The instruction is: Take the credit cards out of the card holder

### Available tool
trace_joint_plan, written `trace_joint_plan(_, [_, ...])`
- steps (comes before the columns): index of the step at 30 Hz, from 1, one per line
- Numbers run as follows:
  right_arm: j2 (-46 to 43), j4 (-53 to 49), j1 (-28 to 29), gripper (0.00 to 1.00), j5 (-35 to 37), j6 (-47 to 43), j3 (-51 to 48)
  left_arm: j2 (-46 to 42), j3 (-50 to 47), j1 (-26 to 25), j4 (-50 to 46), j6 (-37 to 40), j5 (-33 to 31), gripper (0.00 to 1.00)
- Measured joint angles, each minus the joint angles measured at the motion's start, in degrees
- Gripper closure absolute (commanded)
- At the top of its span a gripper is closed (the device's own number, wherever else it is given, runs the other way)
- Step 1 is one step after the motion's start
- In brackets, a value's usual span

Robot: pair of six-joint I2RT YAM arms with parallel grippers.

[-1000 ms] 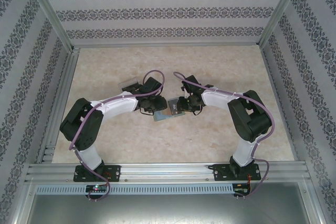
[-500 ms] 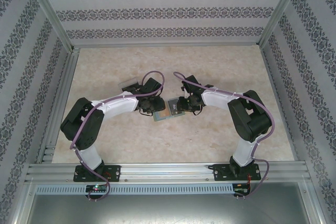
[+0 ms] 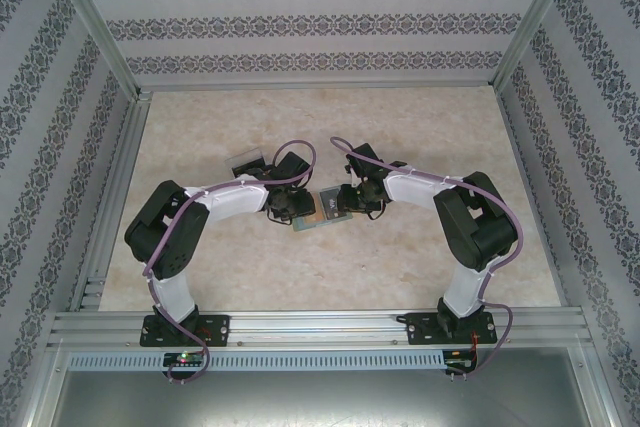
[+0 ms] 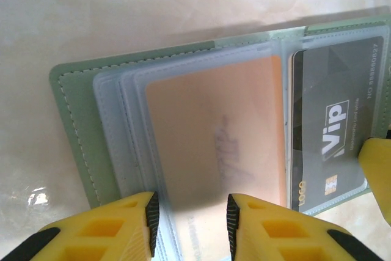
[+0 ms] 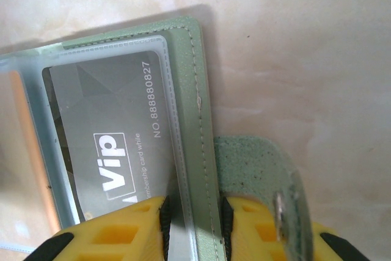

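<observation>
The grey-green card holder [image 3: 315, 217] [image 4: 72, 108] [image 5: 197, 84] lies open on the table between my two grippers. An orange credit card [image 4: 214, 139] sits in its clear sleeves. Beside it, a black VIP credit card [image 4: 333, 132] [image 5: 113, 126] is in the right-hand pocket. My left gripper [image 3: 296, 209] [image 4: 189, 215] stands over the near edge of the orange card's sleeve, jaws apart with nothing pinched. My right gripper [image 3: 336, 205] [image 5: 192, 224] bears on the holder's right border with its jaws apart. One finger rests over the black card and the other over the closing tab [image 5: 256, 169].
A transparent tray [image 3: 248, 161] sits just behind my left wrist. Patterned walls and aluminium rails [image 3: 110, 197] close in the beige table on the left, right and far sides. My arm bases stand at the near edge.
My left arm's elbow and upper link have shifted to the right and forward. Both grippers stay at the holder, and their openings look the same.
</observation>
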Motion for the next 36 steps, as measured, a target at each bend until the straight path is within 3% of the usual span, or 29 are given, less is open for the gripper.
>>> trace_joint_plan(9, [0.04,0.04,0.00,0.68,-0.04,0.00,0.00,0.00,0.00,0.00,0.11,0.04,0.52,0.63])
trace_joint_plan(36, [0.09,0.15,-0.04,0.68,-0.15,0.68,0.00,0.00,1.25,-0.42,6.93,2.03,9.79,0.62])
